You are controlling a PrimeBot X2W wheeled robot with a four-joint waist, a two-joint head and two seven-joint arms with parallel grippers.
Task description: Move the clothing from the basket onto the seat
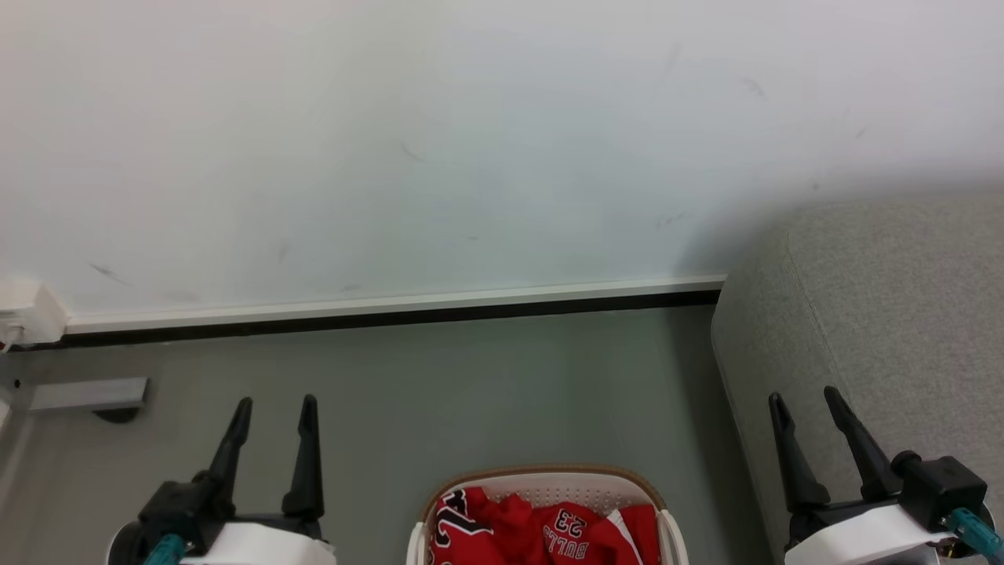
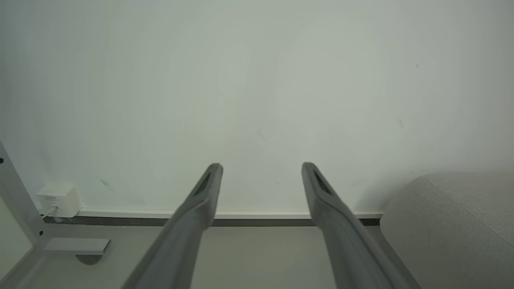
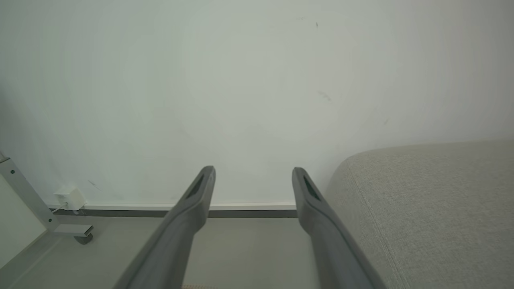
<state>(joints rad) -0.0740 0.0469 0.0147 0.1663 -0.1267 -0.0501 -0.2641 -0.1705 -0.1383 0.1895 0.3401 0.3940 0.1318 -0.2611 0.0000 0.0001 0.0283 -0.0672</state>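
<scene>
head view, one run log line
red Bulls jersey in laundry basket; grey seat right of it; left gripper open; right gripper open

Only one marking was legible to you: the red clothing (image 1: pixel 541 534) in the basket (image 1: pixel 549 475) carried "23" and "BULL", upside down in your head view. Print on the white wall box (image 2: pixel 56 198) was too small to read.

I see the seat (image 1: pixel 902 314) covered in coarse woven grey cloth, matt. The basket (image 1: pixel 565 490) looks like smooth, perforated plastic. The clothing (image 1: pixel 510 518) is soft, crumpled red cloth. The wall (image 1: pixel 471 141) is smooth and lightly scuffed, and the floor (image 1: pixel 471 377) is even and matt. The left gripper (image 1: pixel 277 399) and right gripper (image 1: pixel 802 393) have matt dark fingers.
</scene>
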